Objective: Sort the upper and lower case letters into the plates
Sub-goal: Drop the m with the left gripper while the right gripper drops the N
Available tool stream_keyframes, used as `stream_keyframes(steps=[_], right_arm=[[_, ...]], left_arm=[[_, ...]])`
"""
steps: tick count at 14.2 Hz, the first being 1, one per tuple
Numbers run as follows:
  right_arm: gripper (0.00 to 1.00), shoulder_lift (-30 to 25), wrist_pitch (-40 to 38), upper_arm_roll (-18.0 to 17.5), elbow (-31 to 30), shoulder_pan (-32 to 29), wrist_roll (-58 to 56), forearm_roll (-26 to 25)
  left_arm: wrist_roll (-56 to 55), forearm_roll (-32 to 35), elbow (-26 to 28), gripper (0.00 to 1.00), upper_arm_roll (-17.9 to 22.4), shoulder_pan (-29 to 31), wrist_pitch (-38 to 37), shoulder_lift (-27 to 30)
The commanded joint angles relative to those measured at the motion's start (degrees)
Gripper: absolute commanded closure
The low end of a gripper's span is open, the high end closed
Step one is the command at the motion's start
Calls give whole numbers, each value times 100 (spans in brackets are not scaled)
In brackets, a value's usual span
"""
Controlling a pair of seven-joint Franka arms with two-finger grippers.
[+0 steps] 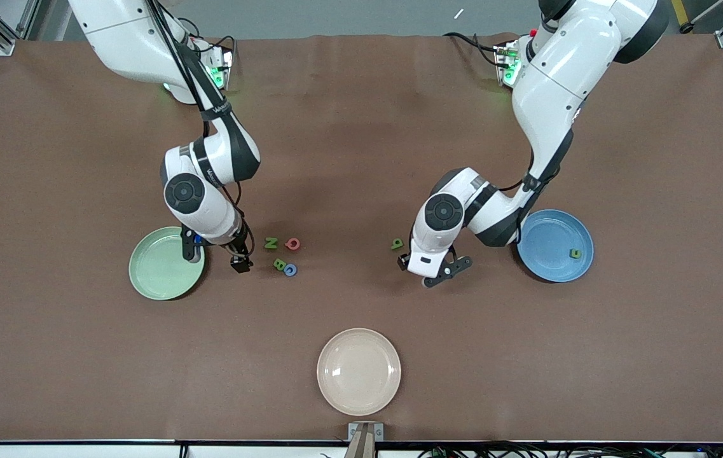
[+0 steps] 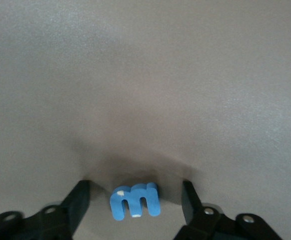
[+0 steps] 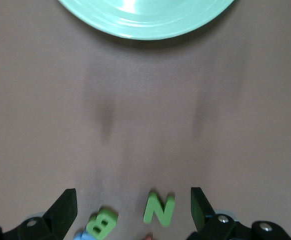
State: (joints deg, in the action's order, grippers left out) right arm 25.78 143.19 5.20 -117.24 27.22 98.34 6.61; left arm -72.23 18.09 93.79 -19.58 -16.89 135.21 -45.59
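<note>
The left gripper (image 2: 135, 192) straddles a blue letter m (image 2: 135, 201) with fingers apart, not touching it — the right gripper (image 3: 133, 200) hangs open over a green N (image 3: 158, 209) near the pale green plate (image 3: 145, 17).

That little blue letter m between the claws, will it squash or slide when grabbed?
The small blue foam-looking letter m looks thick and blocky, so probably light and slightly squashy. It lies flat on the brown table covering, unlikely to roll. The left end effector straddles it.
</note>
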Motion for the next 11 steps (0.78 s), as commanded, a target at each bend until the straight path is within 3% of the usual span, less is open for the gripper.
stream_keyframes(steps=[1,6,8,11], right_arm=[[0,119,481,-46,-291,90,159,305],[3,558,719,-46,-98,337,186,859],[9,664,702,-46,-19,390,195,869],[17,665,658,-46,-10,451,177,869]], left_arm=[[-168,19,-107,27,42,-69,-100,-29],[-186,2,-80,48,33,-69,-109,15],[-186,1,-72,57,33,-77,-109,15],[-186,10,-72,79,24,-77,-187,23]])
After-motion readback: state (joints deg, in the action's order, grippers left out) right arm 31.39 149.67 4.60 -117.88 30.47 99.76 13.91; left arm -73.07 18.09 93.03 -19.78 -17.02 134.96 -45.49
